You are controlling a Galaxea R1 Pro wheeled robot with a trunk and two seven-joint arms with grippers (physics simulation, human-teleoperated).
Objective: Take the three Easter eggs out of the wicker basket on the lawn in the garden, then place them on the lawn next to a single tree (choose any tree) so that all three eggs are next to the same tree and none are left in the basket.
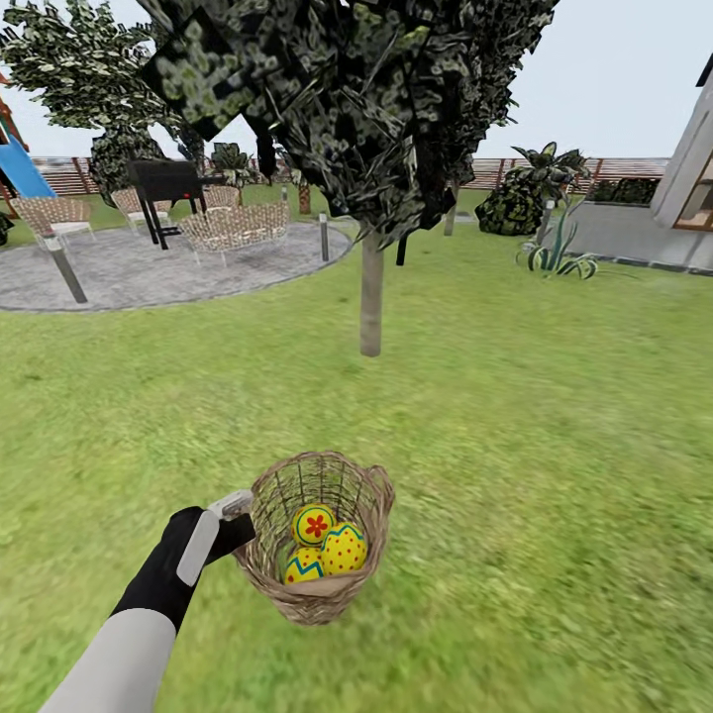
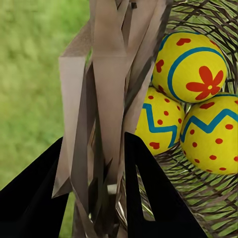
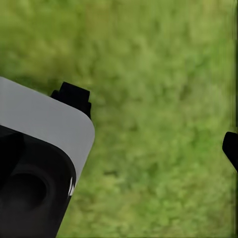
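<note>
The wicker basket is low in the head view, tilted over the lawn. All three Easter eggs lie inside it: one with a red flower, one red-dotted, one with a blue zigzag. My left gripper is shut on the basket's near-left rim. In the left wrist view its black fingers straddle the woven wall, with the eggs just beyond. A tree with a pale trunk stands ahead. My right gripper hangs open over grass.
A grey circular paved patch at the back left holds wicker chairs, a dark grill and short posts. At the right stand a white house, a spiky plant and bushes. A slatted fence closes the far side.
</note>
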